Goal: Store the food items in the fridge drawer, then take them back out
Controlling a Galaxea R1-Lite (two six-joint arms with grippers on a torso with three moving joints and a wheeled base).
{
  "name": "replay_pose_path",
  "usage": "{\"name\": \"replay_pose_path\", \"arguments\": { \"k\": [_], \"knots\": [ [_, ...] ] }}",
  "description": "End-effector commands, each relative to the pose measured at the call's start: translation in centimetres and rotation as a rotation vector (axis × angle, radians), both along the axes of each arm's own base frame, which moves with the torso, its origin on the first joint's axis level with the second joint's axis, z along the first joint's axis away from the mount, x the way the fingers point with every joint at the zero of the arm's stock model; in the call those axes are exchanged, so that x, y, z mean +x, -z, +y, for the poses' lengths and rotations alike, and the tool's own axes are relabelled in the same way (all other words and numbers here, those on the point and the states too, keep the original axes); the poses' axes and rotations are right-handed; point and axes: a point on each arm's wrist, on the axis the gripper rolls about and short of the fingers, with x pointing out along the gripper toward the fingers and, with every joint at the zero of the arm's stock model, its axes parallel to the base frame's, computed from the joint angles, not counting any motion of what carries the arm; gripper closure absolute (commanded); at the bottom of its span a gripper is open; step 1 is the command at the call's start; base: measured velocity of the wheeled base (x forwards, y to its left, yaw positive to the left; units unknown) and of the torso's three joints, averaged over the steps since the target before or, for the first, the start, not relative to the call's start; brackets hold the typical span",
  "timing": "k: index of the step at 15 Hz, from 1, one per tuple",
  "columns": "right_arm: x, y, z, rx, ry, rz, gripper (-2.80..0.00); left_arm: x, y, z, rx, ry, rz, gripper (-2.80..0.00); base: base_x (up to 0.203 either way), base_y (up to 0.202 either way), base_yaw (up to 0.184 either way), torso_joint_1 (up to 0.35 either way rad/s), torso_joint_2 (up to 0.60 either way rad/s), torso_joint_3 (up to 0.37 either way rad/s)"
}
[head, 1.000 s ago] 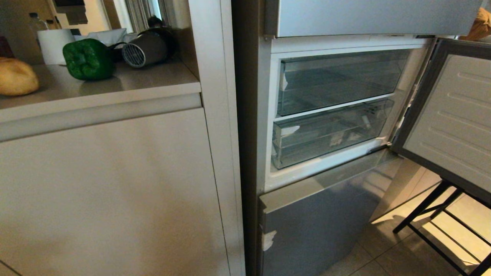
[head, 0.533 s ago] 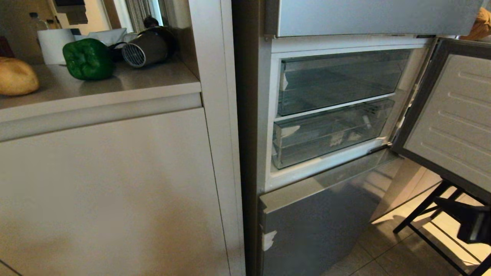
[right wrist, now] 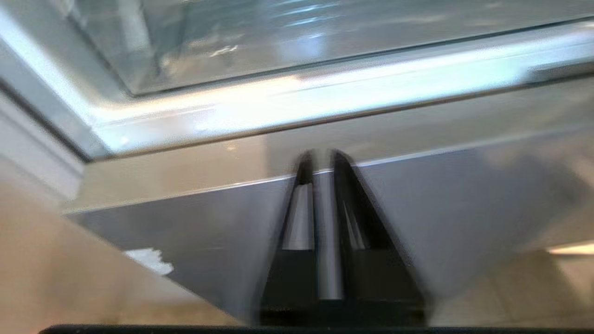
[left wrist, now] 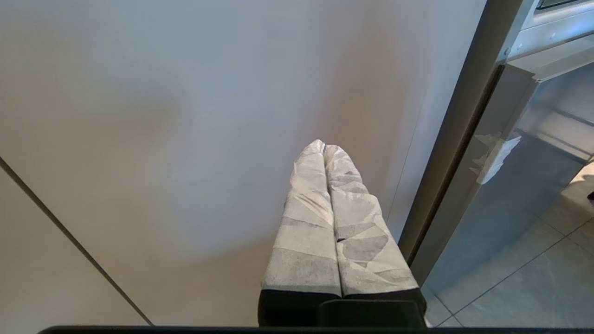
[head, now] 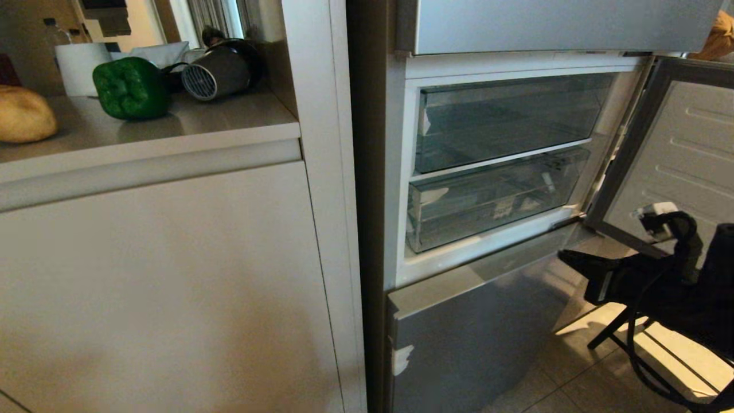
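A dark-green bell pepper (head: 131, 87) and a tan potato (head: 26, 113) lie on the counter (head: 229, 123) at the left. The fridge compartment stands open with two clear bins pushed in. One is a deeper upper bin (head: 504, 120); below it is the shallow fridge drawer (head: 493, 198). My right gripper (head: 567, 259) points at the fridge from the lower right, just below the drawer's level. In the right wrist view the right gripper (right wrist: 319, 155) is open by a narrow gap with nothing in it. My left gripper (left wrist: 324, 146) is shut and empty in front of the cabinet door.
The fridge door (head: 676, 166) hangs open at the right, close behind my right arm. Black chair legs (head: 631, 321) stand on the tiled floor below it. A paper roll (head: 80, 66) and a grey appliance (head: 221, 71) sit behind the pepper. The lower fridge door (head: 470, 344) is closed.
My right arm has come up into the head view from the lower right and moved left toward the fridge. The food items and the drawers have not moved.
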Motion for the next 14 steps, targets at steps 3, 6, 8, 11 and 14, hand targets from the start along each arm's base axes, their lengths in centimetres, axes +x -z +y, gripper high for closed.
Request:
{"name": "replay_pose_path", "arguments": {
  "k": [3,6,8,11,14],
  "knots": [
    [2.4,1.7,2.9,-0.007,-0.092,0.053,-2.80,0.1,0.3,0.0,0.000,0.000,0.010,0.00,0.000,0.000,0.000,0.000,0.00,0.000],
    [3.9,3.0,3.7,-0.054,-0.072,0.055,-2.80,0.1,0.3,0.0,0.000,0.000,0.010,0.00,0.000,0.000,0.000,0.000,0.00,0.000],
    [5.4,3.9,4.0,-0.087,-0.066,-0.021,-2.80,0.1,0.3,0.0,0.000,0.000,0.010,0.00,0.000,0.000,0.000,0.000,0.00,0.000],
    [8.1,5.6,4.4,-0.180,-0.024,-0.159,-2.80,0.1,0.3,0.0,0.000,0.000,0.010,0.00,0.000,0.000,0.000,0.000,0.00,0.000],
    [9.7,7.0,4.6,-0.298,0.017,-0.254,-2.80,0.1,0.3,0.0,0.000,0.000,0.010,0.00,0.000,0.000,0.000,0.000,0.00,0.000]
  ]
}}
